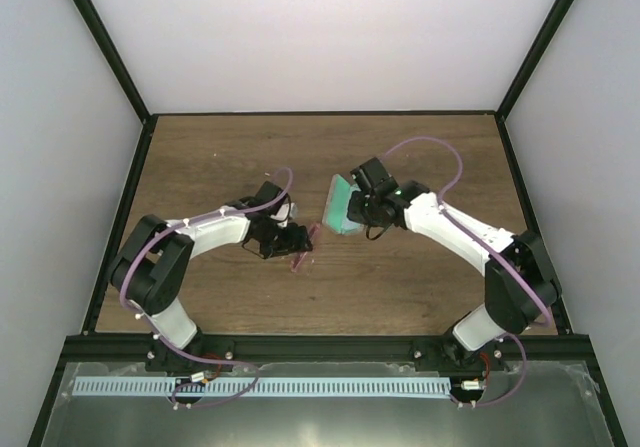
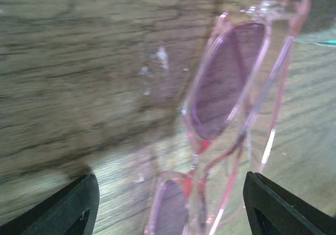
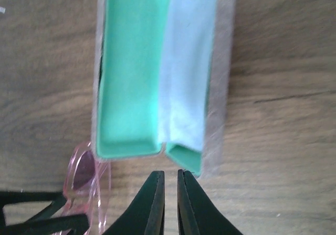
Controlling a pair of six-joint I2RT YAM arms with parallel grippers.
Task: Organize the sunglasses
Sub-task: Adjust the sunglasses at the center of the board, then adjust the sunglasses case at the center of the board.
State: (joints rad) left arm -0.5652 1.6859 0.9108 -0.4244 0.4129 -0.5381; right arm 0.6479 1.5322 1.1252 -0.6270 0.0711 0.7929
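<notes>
The sunglasses, slim with a pink frame and magenta lenses, lie on the wooden table between the fingers of my left gripper. The jaws stand wide apart on either side of the pair without touching it. In the top view the sunglasses sit just left of the open case. The case has a green lining, and a light blue cloth lies in its right half. My right gripper is shut and empty, just short of the case's near edge. The sunglasses also show in the right wrist view.
The left gripper's black fingers show at the lower left of the right wrist view, close to the case. Black frame posts and white walls bound the table. Both arms meet near the table's middle.
</notes>
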